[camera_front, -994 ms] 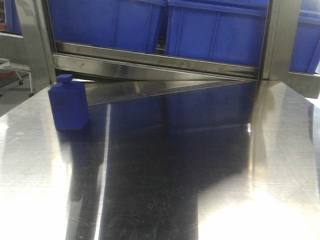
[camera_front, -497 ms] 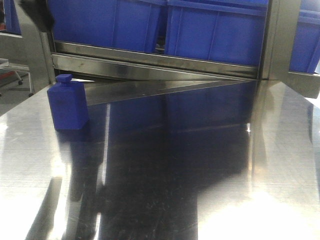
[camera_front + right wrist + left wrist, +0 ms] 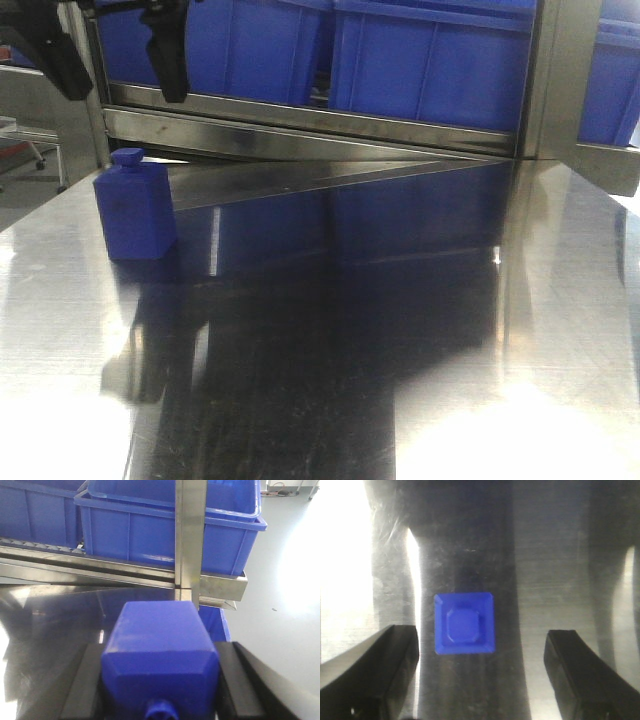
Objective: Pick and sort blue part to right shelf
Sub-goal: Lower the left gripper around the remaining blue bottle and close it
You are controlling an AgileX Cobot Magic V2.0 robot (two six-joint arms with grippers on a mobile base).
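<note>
— Steel table (image 3: 420, 330), shiny, one item logged: the blue part (image 3: 135, 215), upright near the left edge, in front of the rear shelf (image 3: 300, 125) with its blue bins (image 3: 430, 60). Hands?
— Left hand (image 3: 122, 92): spread wide, hanging above the blue part. Its own camera showed us the cap centred between the fingers (image 3: 385, 670), neither touching. Right hand (image 3: 160, 680): clamped on a second blue part (image 3: 160, 645), facing the shelf.
— Step in hand?
— We judged it the approach before the pick. Next move called for a straight descent until the fingers flanked the body, then closing on its flat sides. The part being narrow-based, we noted a tipping risk if one finger arrived first.
— Change against earlier entries?
— One second before, we recorded no hand in the front view; half a second before, one fingertip at the top left corner. Both fingers had since come in. Part unmoved.
</note>
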